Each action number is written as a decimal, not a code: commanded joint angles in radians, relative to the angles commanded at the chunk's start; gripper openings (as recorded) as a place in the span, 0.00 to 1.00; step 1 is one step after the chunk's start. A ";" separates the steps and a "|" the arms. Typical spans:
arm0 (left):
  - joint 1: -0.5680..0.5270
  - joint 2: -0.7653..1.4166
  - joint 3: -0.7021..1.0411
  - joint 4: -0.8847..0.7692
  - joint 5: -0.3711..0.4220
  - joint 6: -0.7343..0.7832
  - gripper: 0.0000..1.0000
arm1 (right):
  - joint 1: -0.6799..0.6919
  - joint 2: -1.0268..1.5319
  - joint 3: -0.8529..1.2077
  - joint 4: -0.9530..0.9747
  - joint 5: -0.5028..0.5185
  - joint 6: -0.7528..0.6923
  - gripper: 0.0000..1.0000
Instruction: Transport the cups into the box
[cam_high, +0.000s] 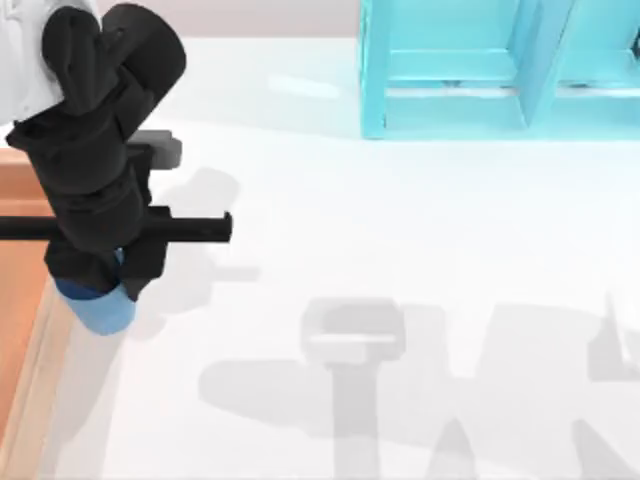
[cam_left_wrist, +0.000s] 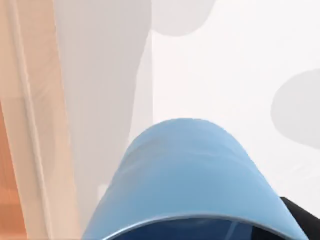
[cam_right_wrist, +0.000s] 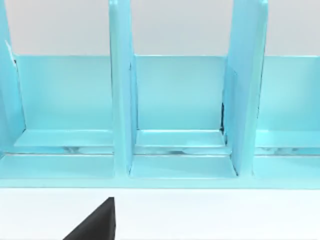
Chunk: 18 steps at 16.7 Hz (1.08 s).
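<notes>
Cup (cam_high: 98, 306), blue, held beneath left gripper (cam_high: 100, 285) at the table's (cam_high: 400, 250) left side, just beside the tan rim of the box (cam_high: 25, 300), over white tabletop. Clenched on the cup, as far as the top view tells, fingers mostly hidden under the black arm. Close in the left wrist view: cup (cam_left_wrist: 185, 175) wall and rim, box (cam_left_wrist: 20, 125) rim alongside. Light-blue shelf frame (cam_high: 500, 70) at far right; right wrist view facing that shelf (cam_right_wrist: 175, 100). Right gripper's state: cannot tell.
</notes>
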 joint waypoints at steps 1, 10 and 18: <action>0.023 0.003 0.011 -0.006 -0.001 0.023 0.00 | 0.000 0.000 0.000 0.000 0.000 0.000 1.00; 0.237 0.031 0.099 -0.061 -0.009 0.235 0.00 | 0.000 0.000 0.000 0.000 0.000 0.000 1.00; 0.423 0.054 0.179 -0.109 -0.017 0.420 0.00 | 0.000 0.000 0.000 0.000 0.000 0.000 1.00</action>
